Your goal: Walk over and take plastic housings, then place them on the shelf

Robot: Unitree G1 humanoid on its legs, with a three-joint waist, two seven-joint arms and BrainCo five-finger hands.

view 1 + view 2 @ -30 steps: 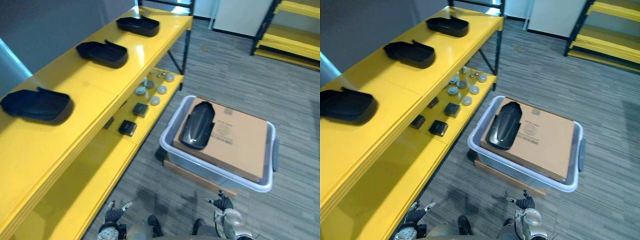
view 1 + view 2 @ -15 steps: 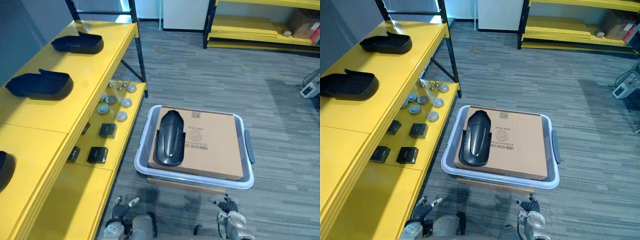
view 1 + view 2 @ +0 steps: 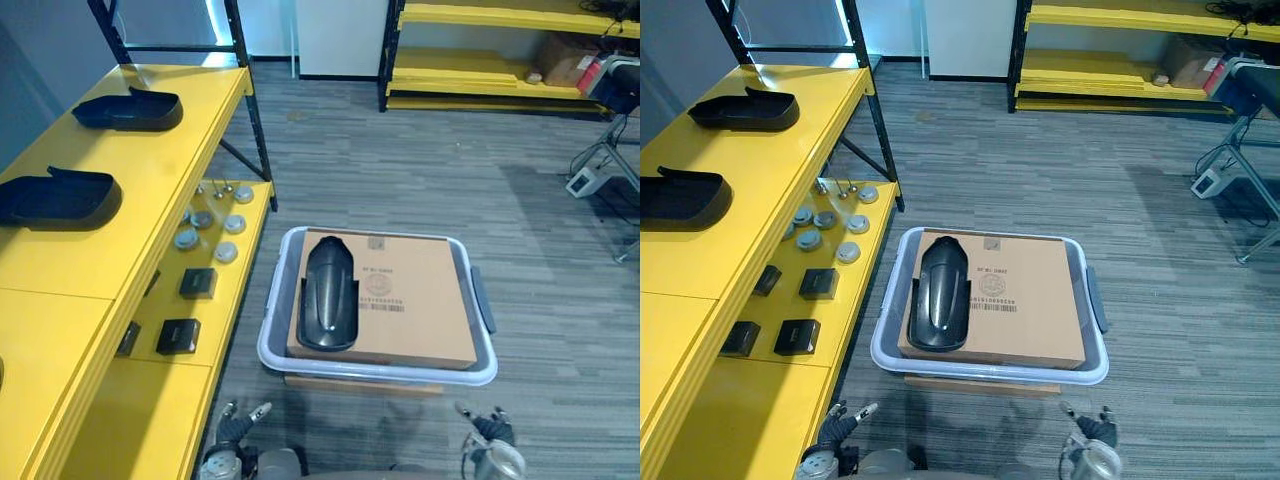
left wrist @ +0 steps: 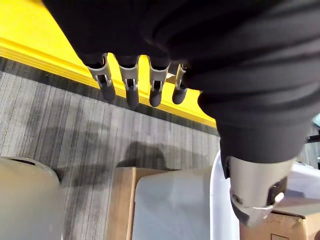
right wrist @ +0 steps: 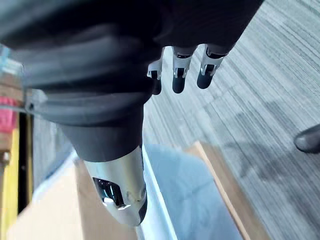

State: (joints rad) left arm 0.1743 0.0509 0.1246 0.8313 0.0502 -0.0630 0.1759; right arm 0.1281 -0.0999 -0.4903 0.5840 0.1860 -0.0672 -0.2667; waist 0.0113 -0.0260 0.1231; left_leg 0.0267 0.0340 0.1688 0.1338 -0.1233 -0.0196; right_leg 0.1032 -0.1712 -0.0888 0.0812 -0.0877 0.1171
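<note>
stockroom or warehouse: yellow shelving racks [image 3: 150, 170] along the walls, grey carpet floor [image 3: 400, 170], small parts [image 3: 227, 253] laid out, plastic tote [image 3: 378, 372].

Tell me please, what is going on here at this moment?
The robot stands in front of a grey bin. A cardboard box sits in the bin, and one black housing lies on top of the box. The left hand and the right hand hang low, open and holding nothing. Other housings already lie on the yellow shelf at the robot's left.
</note>
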